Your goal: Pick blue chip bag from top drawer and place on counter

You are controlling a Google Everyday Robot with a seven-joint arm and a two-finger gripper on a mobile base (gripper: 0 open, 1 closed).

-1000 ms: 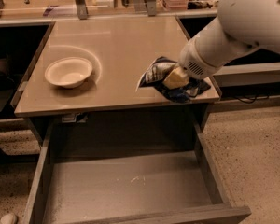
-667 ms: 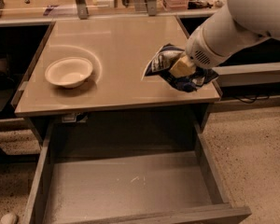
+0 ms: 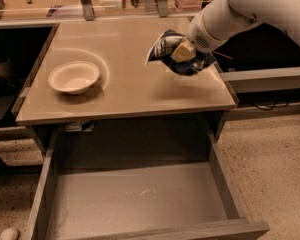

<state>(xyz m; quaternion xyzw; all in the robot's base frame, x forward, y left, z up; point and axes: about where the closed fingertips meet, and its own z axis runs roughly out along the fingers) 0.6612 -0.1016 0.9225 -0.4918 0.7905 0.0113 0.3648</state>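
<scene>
The blue chip bag (image 3: 166, 48) is crumpled, dark blue with a white panel. It hangs in my gripper (image 3: 182, 51) above the right side of the beige counter (image 3: 140, 79). The gripper is shut on the bag, and the white arm reaches in from the upper right. The bag looks lifted a little off the counter top. The top drawer (image 3: 135, 199) stands pulled out below the counter's front edge, and its grey floor is bare.
A white round bowl (image 3: 73, 77) sits on the left part of the counter. A darker wooden bench with metal posts (image 3: 85, 1) runs along the back. A grey rail (image 3: 265, 74) is at the right, with speckled floor below.
The arm has carried the bag up and farther back over the counter's right side. The bowl and drawer have not moved.
</scene>
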